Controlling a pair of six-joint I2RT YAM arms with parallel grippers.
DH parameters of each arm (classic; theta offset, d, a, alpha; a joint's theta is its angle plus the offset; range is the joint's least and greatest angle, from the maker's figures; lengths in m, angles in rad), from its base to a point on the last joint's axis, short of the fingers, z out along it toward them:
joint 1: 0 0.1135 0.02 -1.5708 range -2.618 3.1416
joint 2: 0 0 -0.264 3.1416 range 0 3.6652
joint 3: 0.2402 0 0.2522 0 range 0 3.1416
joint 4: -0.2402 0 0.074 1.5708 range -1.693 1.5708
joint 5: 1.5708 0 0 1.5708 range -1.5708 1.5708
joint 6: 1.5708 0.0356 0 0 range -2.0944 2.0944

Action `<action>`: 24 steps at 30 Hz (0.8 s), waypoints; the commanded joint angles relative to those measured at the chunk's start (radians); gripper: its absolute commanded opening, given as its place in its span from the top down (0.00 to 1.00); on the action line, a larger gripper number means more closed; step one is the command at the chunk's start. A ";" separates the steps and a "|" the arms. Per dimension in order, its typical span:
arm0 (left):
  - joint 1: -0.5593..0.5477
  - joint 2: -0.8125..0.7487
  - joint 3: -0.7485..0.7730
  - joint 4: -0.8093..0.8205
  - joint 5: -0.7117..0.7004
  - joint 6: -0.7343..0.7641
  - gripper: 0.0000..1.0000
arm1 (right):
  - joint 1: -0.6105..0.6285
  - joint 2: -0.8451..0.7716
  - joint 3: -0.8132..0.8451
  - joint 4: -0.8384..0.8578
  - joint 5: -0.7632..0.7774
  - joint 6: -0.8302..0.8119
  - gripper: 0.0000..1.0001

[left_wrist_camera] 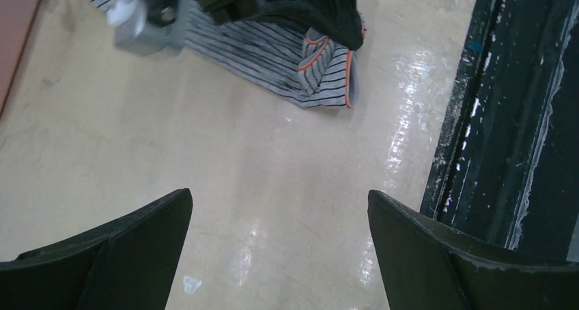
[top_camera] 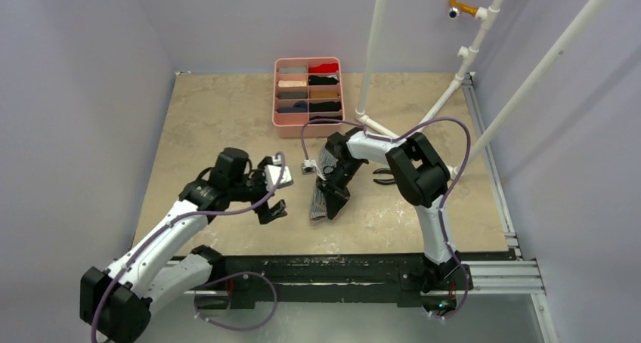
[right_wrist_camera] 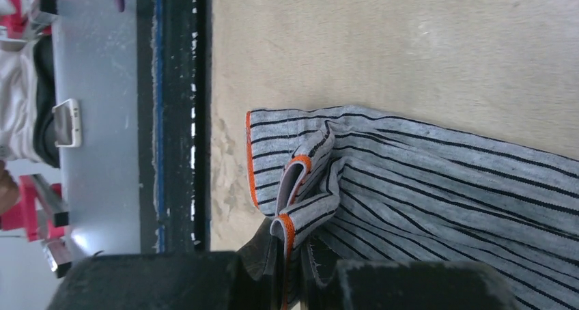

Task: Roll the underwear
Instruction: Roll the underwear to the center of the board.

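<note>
With the right tool (right_wrist_camera: 295, 272) pinching only a near fold of the striped underwear (right_wrist_camera: 423, 187) and the left tool (left_wrist_camera: 280, 248) hanging open, that fold may slip free and unfold.

Beige mottled tabletop (top_camera: 219, 116), pink compartmented tray (top_camera: 308, 128) at its far edge, black-handled pliers (top_camera: 383, 179) right of centre, white pipe frame (top_camera: 373, 48) rising at right, orange fitting (top_camera: 462, 8) up high, black rail (top_camera: 317, 266) along near edge.

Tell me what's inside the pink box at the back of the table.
The pink box is divided into compartments holding small bundles of cloth: grey, cream and blue on the left, red and black on the right. Whatever lies beneath them is covered.
</note>
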 commanded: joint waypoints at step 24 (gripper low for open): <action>-0.549 0.469 -0.024 0.637 -0.324 -0.155 0.00 | -0.019 0.062 0.030 -0.140 -0.005 -0.089 0.95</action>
